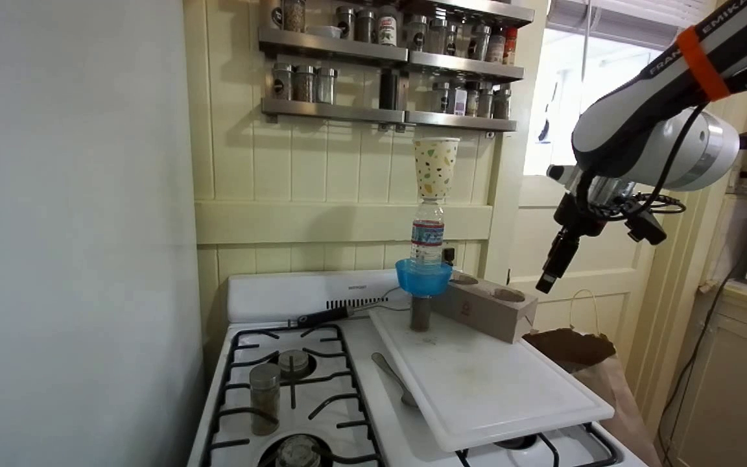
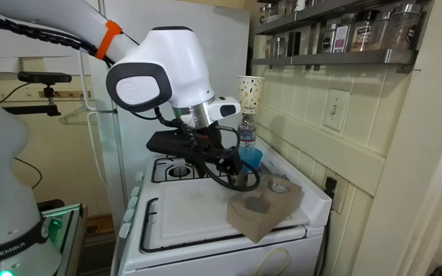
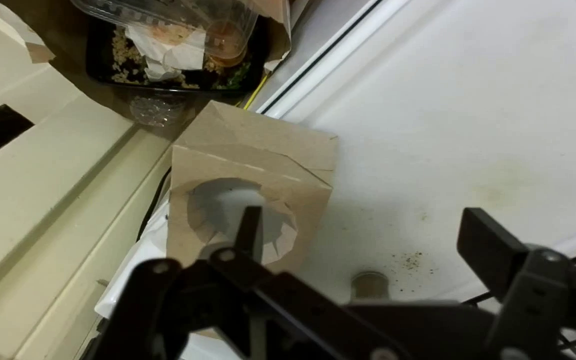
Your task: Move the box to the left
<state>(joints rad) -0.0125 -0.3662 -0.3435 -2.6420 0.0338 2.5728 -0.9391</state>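
Observation:
The box is a brown cardboard carton with two round holes in its top. In both exterior views the box (image 1: 477,311) (image 2: 246,220) rests on the back edge of a white cutting board (image 1: 477,383), with one end past the board's side. In the wrist view the box (image 3: 268,150) lies at the left, partly hidden by a finger. My gripper (image 1: 546,283) is in the air above the box's level. It shows partly behind its cable in an exterior view (image 2: 231,177). In the wrist view the gripper (image 3: 360,217) has its fingers wide apart, with nothing between them.
A stack stands beside the box: a spice jar (image 1: 420,314), a blue bowl (image 1: 424,279), a water bottle (image 1: 426,237) and a paper cup (image 1: 436,168). A spoon (image 1: 394,379) lies by the board. A paper bag (image 1: 607,383) is beside the stove.

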